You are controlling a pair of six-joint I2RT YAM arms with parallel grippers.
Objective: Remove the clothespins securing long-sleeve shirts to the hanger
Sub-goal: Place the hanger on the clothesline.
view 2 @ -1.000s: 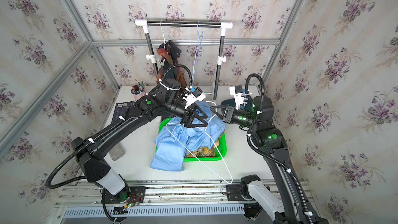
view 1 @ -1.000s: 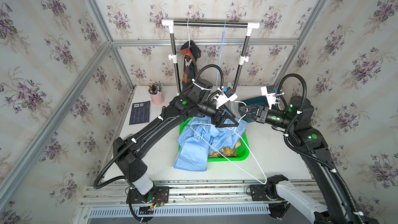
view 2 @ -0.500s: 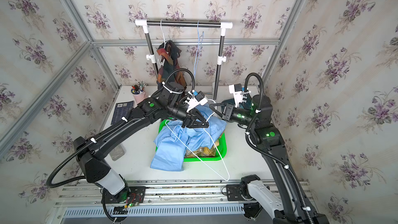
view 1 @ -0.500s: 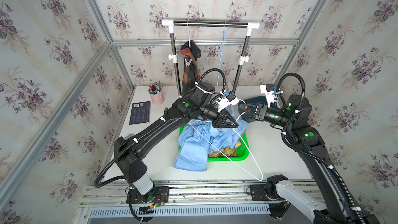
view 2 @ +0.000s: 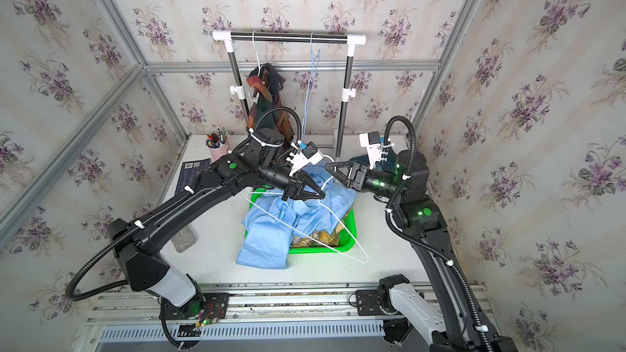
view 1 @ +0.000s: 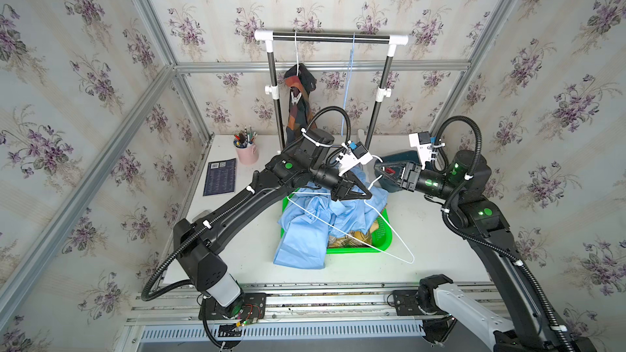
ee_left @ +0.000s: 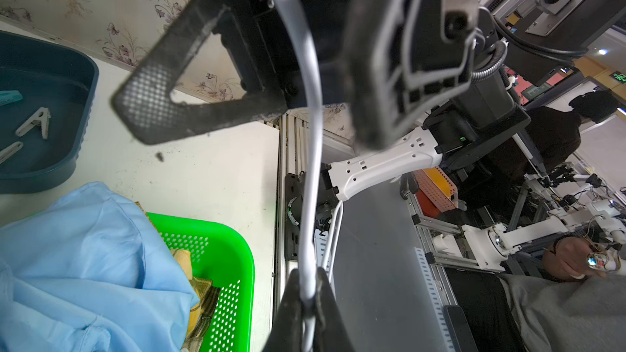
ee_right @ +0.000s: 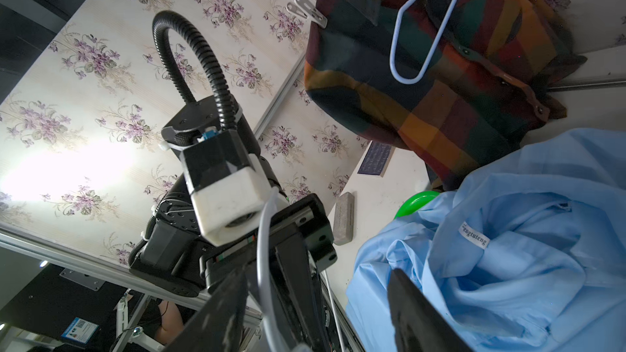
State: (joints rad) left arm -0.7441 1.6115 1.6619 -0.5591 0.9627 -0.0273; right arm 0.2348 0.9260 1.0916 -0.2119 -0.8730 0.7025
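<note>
My left gripper [view 1: 369, 195] [ee_left: 307, 286] is shut on the wire of a white hanger [view 1: 338, 231] [ee_left: 313, 130], held over the basket. My right gripper [view 1: 379, 176] [ee_right: 315, 299] stands open around the hanger's upper wire [ee_right: 262, 248] without pinching it. A light blue shirt [view 1: 305, 231] [ee_right: 508, 248] lies heaped in the green basket [view 1: 386, 231] over a yellow plaid shirt [view 1: 349, 237]. The dark plaid shirt [view 1: 299, 103] [ee_right: 440, 79] hangs on the rack with a pale clothespin [view 1: 295, 99] [ee_right: 306, 10] on it. Loose clothespins [ee_left: 35, 123] lie in the dark teal bin [ee_left: 81, 96].
The clothes rack [view 1: 332, 38] stands at the back with a bare blue hanger [view 1: 349, 96] on it. A pink pen cup [view 1: 247, 154] and a dark booklet [view 1: 220, 181] sit at the back left. A grey block [view 2: 184, 238] lies at the table's left edge.
My left gripper has closed on the white hanger's wire. My right gripper has opened and let the hanger go. The hanger has swung, its lower right corner now further back.
</note>
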